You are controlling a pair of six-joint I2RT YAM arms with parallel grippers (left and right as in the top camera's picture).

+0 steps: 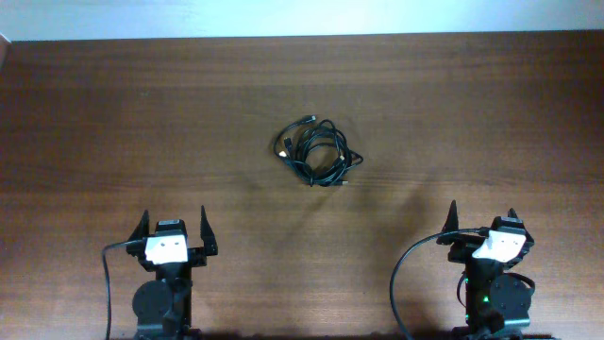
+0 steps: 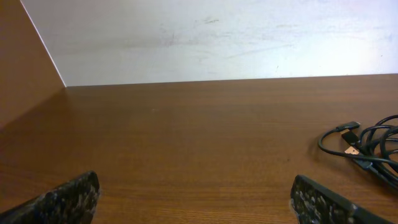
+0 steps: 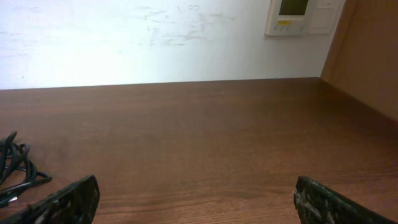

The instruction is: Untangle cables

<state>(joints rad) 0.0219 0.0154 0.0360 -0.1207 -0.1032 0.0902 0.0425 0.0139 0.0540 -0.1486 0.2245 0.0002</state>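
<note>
Black left hand [image 1: 174, 213] and right hand [image 1: 481, 210], near edge of brown tabletop [image 1: 113, 113]: fingers spread wide, both empty. Cables [image 1: 316, 153], mid-tabletop, beyond and between them: one coiled bundle, long axis slanting far-left to near-right, plug ends [image 1: 308, 119] pointing different ways. Separate cords not distinguishable; both wrist views crop the bundle.

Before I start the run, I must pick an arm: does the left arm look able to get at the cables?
Probably yes. The cables lie bundled on the table, ahead and to the right of the left gripper, whose jaws stand open. Nothing lies between them.
</note>
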